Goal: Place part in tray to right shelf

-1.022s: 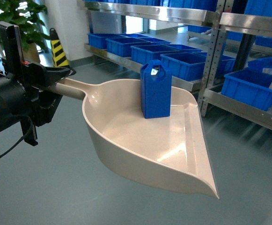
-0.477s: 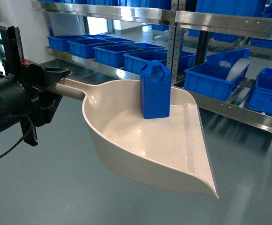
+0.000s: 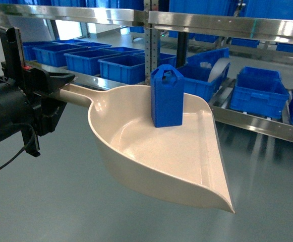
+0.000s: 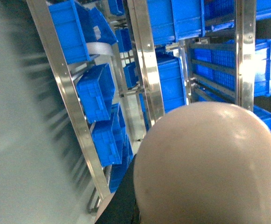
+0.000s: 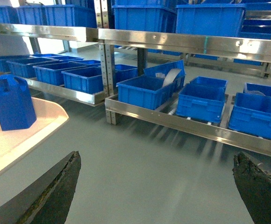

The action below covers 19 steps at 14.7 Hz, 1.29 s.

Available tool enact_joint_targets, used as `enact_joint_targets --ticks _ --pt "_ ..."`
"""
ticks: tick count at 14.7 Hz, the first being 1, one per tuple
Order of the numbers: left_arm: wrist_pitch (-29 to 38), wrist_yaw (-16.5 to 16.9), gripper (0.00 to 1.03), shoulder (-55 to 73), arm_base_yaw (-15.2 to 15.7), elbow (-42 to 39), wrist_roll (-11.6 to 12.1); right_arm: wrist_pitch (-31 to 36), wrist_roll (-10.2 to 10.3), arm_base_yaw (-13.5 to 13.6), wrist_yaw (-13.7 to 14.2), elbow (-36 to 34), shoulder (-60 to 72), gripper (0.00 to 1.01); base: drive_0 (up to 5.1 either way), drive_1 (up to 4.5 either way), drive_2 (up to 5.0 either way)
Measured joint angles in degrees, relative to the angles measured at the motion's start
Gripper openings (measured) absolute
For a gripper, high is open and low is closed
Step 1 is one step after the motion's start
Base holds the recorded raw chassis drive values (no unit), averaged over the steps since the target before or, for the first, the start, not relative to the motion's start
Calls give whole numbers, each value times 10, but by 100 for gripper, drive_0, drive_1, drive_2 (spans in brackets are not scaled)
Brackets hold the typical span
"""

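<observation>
The blue part (image 3: 167,96) stands upright at the back of the beige tray (image 3: 151,156). My left gripper (image 3: 59,85) is shut on the tray's handle at the left and holds the tray level above the grey floor. In the left wrist view the tray's rounded underside (image 4: 210,163) shows, and it hides the jaws. The right wrist view has the part (image 5: 11,102) in the tray (image 5: 18,144) at far left. My right gripper (image 5: 156,186) is open over bare floor with nothing in it. The right shelf (image 3: 257,125), a low steel roller rack, stands ahead at the right.
Blue crates (image 3: 259,91) sit on the low rack, with more on the left rack (image 3: 80,59). A steel upright (image 3: 147,35) stands between the two racks, and an upper steel shelf (image 3: 227,22) runs above them. Grey floor (image 3: 267,181) lies between me and the racks.
The racks have slid leftward in the head view, so my view has swung right along them. The tray, the part and the left gripper keep the same places in the frame.
</observation>
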Motion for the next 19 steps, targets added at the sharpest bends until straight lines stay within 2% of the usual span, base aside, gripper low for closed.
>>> enact_joint_targets --ticks 19 --pt "0 1 15 0 0 0 0 0 0 0 0 0 0 98 -165 -165 -165"
